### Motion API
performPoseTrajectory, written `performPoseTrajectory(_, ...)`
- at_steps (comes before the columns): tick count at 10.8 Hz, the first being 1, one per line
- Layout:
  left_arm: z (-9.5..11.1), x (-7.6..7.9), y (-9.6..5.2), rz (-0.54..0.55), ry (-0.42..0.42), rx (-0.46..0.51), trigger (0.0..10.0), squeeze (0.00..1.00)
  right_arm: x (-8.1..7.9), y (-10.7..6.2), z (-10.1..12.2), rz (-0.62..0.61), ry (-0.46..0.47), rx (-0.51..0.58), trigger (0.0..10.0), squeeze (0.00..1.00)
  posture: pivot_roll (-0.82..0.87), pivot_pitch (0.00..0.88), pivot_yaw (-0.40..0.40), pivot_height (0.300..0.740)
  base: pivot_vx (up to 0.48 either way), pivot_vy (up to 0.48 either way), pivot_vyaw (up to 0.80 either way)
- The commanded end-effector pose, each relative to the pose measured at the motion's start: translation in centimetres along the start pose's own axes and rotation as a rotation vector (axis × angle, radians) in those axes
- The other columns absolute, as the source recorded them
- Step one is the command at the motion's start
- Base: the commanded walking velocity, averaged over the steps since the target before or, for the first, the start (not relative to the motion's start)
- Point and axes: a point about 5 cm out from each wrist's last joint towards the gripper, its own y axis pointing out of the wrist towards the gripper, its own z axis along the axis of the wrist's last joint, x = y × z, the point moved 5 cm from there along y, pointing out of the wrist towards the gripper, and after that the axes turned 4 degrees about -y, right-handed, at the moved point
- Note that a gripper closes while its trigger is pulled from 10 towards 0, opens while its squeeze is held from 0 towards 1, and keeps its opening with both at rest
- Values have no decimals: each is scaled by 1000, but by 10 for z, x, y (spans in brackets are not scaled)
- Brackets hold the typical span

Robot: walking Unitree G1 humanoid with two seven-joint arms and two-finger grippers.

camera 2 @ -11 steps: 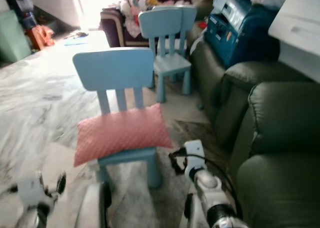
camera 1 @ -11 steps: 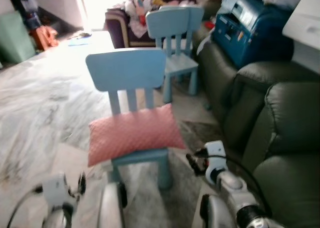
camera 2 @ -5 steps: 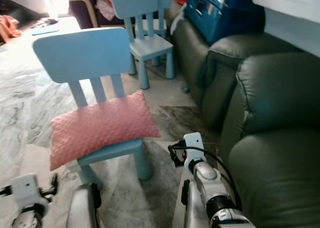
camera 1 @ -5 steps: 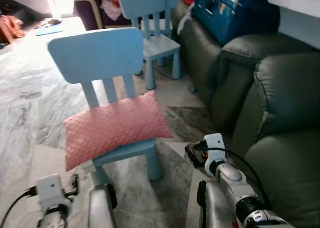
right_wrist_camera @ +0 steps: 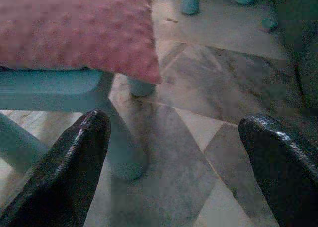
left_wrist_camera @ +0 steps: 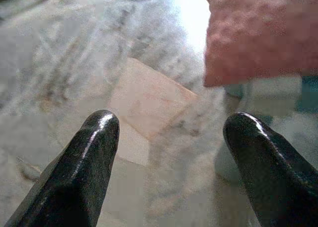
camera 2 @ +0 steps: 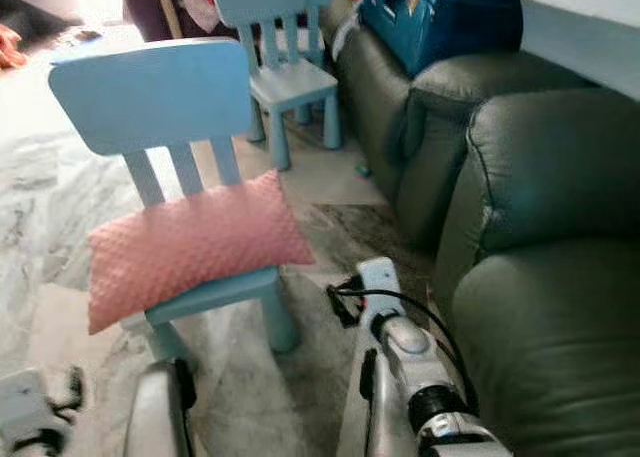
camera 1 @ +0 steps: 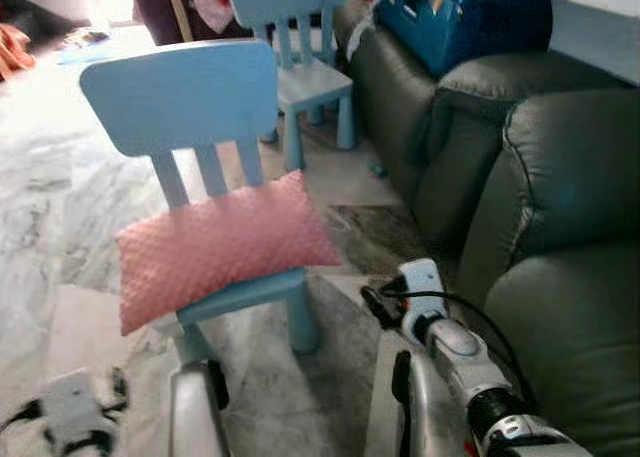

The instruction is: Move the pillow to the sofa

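Head views: pink pillow point(camera 1: 222, 247) lies on the seat of a light blue chair point(camera 1: 185, 102), overhanging both sides. Dark green sofa point(camera 1: 545, 207) stands to the robot's right, apart from the chair.

Left wrist: left gripper point(left_wrist_camera: 169, 137) fingers spread apart, empty, over marble floor point(left_wrist_camera: 74, 53).

Right wrist: right gripper point(right_wrist_camera: 174, 137) wide apart, empty, low beside the chair's leg.

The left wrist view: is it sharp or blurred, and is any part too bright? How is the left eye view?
Left wrist view: the pink pillow and marble floor are soft and blurred, with a washed-out bright patch beside the pillow; the black fingers show glossy highlights. Left eye view: mostly sharp, overexposed at the far floor, and the left gripper is motion-blurred.
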Motion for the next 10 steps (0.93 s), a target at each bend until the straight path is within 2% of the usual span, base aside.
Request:
performPoseTrajectory(1,12,-6,3,23,2,40,10000,0,-3,6,20,20,-10,55,10000,0,-64,128,11,440,0,0,0)
performPoseTrajectory(3,32,-2,16,56,-50,99,10000,0,-18,15,54,102,-36,154,10000,0,-81,185,-4,440,0,0,0)
performPoseTrajectory(5,47,8,40,52,-106,94,10000,0,-39,26,93,203,-13,230,10000,0,-93,225,-25,440,0,0,0)
performPoseTrajectory(7,81,19,70,26,-239,119,10000,0,-60,32,123,322,16,279,10000,0,-109,260,-32,440,0,0,0)
performPoseTrajectory(9,112,28,90,-26,-358,140,10000,0,-69,34,142,365,10,313,10000,0,-115,276,-30,440,0,0,0)
performPoseTrajectory(10,132,35,100,-47,-376,158,10000,0,-66,36,150,330,-16,324,10000,0,-121,289,-27,440,0,0,0)
